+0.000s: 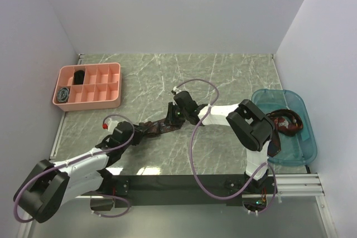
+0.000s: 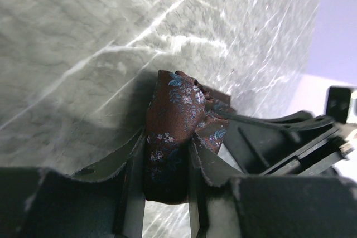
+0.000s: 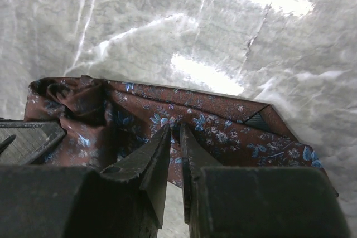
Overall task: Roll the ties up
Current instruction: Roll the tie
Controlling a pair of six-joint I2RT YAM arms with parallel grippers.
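Two coiled ties [image 1: 64, 94] sit in the pink tray [image 1: 87, 106], loose ties [image 1: 284, 122] wait in the blue bin [image 1: 305, 140], and the brown tie [image 1: 157, 128], pinched by the left claw [image 2: 167, 144] and the right claw [image 3: 177, 135], looks barely rolled.

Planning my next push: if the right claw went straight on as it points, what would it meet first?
The brown flowered tie: the right claw points down at it, tips at or just above the cloth. The table lies right beneath. Depth is unclear.

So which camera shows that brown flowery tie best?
Right wrist view: the tie spreads across it, flower pattern and folds clear. Left wrist view shows only a bunched end pinched between fingers; top view, a small dark strip.
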